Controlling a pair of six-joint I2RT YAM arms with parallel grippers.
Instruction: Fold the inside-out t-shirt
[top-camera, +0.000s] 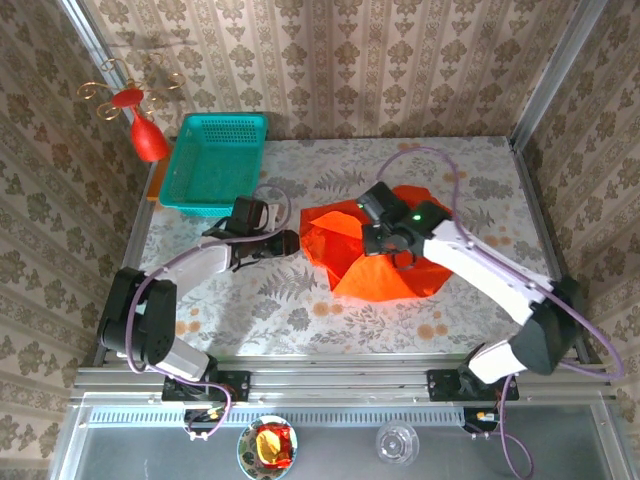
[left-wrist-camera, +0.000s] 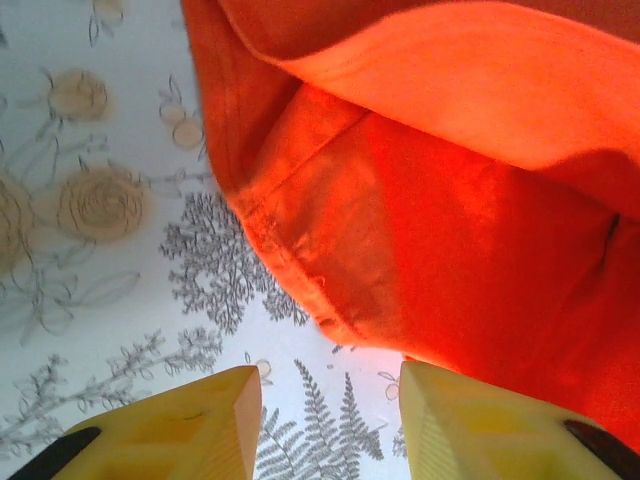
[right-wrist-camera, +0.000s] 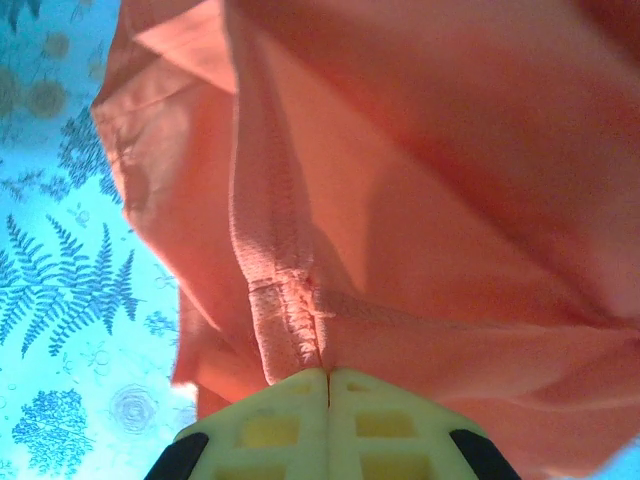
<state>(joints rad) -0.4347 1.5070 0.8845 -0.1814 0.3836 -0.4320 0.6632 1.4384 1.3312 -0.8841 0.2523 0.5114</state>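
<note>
- Orange-red cloth — the inside-out t-shirt (top-camera: 375, 265) lies bunched right of centre on the tabletop (top-camera: 470, 180). The heap runs a little longer left-to-right, and I cannot tell which way collar or hem points.
- My right claw (right-wrist-camera: 328, 385) is pressed together, pinching a ribbed seam (right-wrist-camera: 290, 320); so thin a bite could slip, or drag the whole heap along.
- My left claw (left-wrist-camera: 330, 400) stands spread and empty just beside the shirt's edge — closing there may catch two layers.

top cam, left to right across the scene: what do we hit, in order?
red ornament → teal basket → left gripper → t-shirt
</note>
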